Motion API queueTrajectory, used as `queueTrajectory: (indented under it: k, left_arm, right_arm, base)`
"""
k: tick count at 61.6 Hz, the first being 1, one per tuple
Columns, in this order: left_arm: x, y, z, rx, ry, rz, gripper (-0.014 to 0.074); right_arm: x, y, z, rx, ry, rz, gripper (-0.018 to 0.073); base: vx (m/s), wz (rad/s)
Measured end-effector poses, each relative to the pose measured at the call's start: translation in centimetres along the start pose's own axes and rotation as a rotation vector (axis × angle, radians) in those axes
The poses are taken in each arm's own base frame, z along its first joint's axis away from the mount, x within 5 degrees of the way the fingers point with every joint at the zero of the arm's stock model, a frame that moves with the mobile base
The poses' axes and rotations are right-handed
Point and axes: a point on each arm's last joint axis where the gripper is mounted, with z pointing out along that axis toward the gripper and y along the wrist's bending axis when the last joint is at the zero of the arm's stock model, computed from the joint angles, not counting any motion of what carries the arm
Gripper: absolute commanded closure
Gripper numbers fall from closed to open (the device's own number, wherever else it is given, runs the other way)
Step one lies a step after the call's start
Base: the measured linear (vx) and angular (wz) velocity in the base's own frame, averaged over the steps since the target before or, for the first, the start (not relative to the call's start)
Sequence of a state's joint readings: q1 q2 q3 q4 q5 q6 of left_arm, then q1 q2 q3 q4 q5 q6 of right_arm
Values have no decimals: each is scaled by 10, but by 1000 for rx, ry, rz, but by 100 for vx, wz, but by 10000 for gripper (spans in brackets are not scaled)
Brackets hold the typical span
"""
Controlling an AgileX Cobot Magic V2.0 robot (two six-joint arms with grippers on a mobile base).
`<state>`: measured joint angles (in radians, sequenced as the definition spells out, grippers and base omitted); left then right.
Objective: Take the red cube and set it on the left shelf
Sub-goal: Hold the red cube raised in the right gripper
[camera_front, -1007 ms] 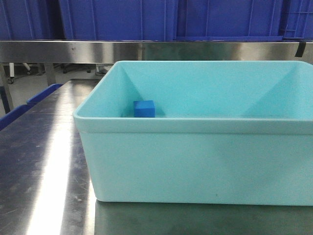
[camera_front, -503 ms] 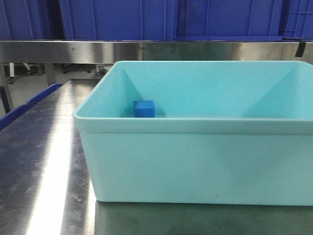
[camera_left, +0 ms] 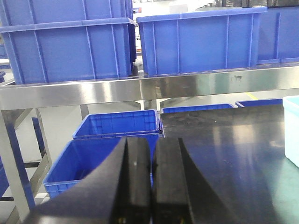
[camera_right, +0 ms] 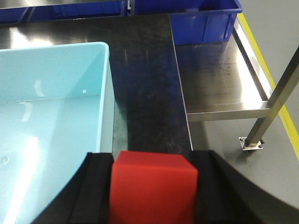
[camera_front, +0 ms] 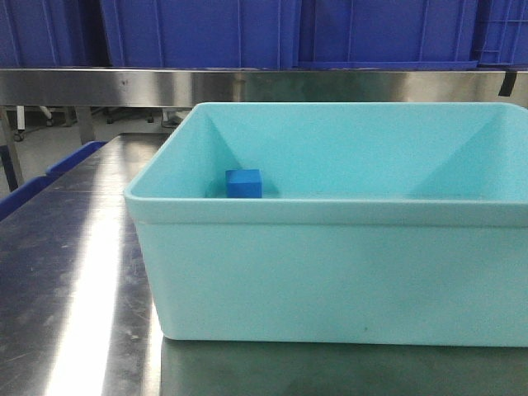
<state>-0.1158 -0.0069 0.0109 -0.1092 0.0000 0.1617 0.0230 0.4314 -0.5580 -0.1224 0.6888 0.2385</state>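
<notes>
Currently, pick step complete: red cube [camera_right: 152, 186] pinched between the fingers of the right end effector [camera_right: 152, 193], held clear of the bench [camera_right: 145, 70] above the right-hand rim of the pale teal tub [camera_right: 51, 93]. Left end effector [camera_left: 150, 186] pressed together on nothing, off to the tub's left; blue cube [camera_front: 243, 183] lies inside the tub, not wanted. Outstanding, by my reading: carry to the left shelf [camera_left: 140, 88], whose steel rail and blue crates [camera_left: 201, 42] stand behind the tub, and release there.

Red cube [camera_right: 152, 186] gripped in right end effector [camera_right: 152, 189], while steel left shelf [camera_left: 140, 88] seemingly holds blue crates [camera_left: 201, 42]
</notes>
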Motion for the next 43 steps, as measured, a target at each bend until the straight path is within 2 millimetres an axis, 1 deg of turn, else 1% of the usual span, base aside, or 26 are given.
queueTrajectory:
  k: [43]
  left_arm:
    - [0,0,0,0,0,0,491]
  right_arm:
    - [0,0,0,-1,0,1,504]
  base:
    - [0,0]
